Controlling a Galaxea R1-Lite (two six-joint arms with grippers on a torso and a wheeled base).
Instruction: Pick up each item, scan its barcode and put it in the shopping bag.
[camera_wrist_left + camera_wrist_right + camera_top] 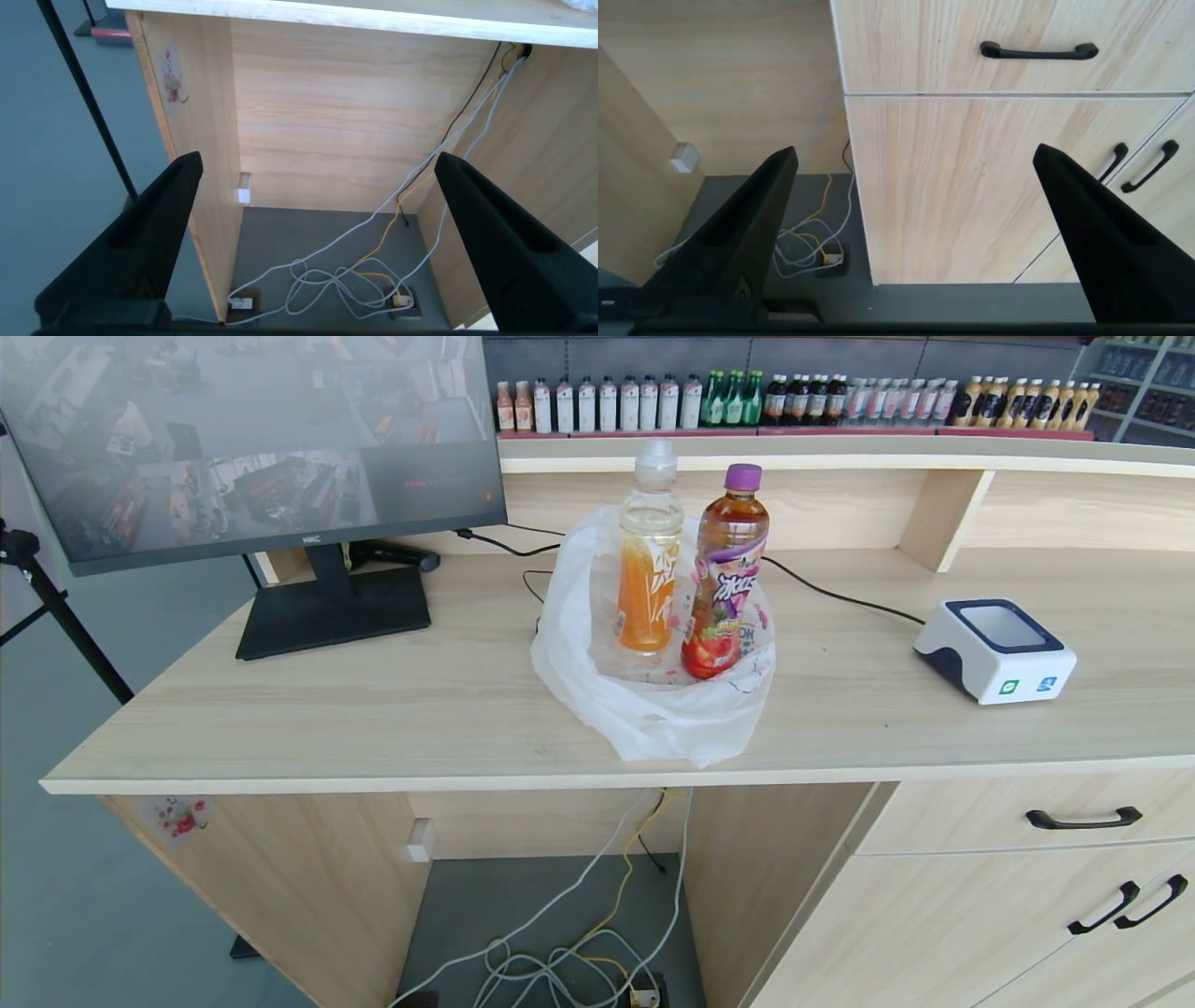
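Two bottles stand upright and side by side inside the thin white plastic shopping bag point(644, 719) at the centre of the head view. One is a clear plastic bottle of orange drink with a pale cap point(650, 560), the other a reddish tea bottle with a purple cap point(726, 579). The white and navy box scanner point(993, 649) sits well apart at centre right on the pale wooden counter point(373, 709).

With both items bagged, the job looks finished. The sound course is to hold the arms low and away from the bag, since tall bottles in a slack bag tip easily.

Below the counter edge, the left gripper point(316, 168) has its jaws spread wide and holds nothing, facing loose cables point(336, 280) on the floor. The right gripper point(915, 154) is equally wide and empty, facing a black drawer handle point(1036, 50). The head view alone shows the bag, bottles and scanner.
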